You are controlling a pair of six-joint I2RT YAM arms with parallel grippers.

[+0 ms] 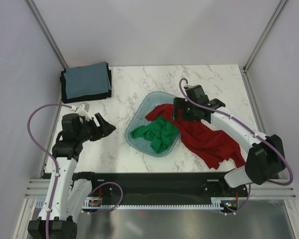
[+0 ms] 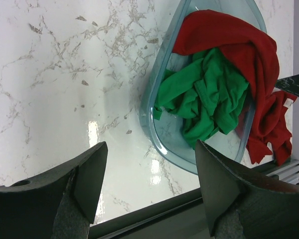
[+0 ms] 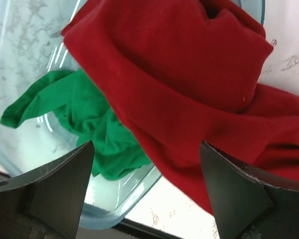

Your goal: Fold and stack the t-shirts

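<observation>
One crumpled green shirt (image 1: 157, 133) (soft), translucent basin (image 1: 142, 112)

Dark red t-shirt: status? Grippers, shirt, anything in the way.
Left gripper open, empty, over marble table. Right gripper open above dark red cloth t-shirt, draped over rim of translucent teal plastic basin. Bright green t-shirt crumpled in basin, partly under red.

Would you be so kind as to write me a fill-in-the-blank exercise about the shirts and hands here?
The shirt bunched inside the basin is ____.
The red shirt spills over the basin's rim onto the ____.
The folded stack is topped with ____ cloth.
The left hand and right hand are both ____.
Missing words: green; table; grey-blue; open.
</observation>
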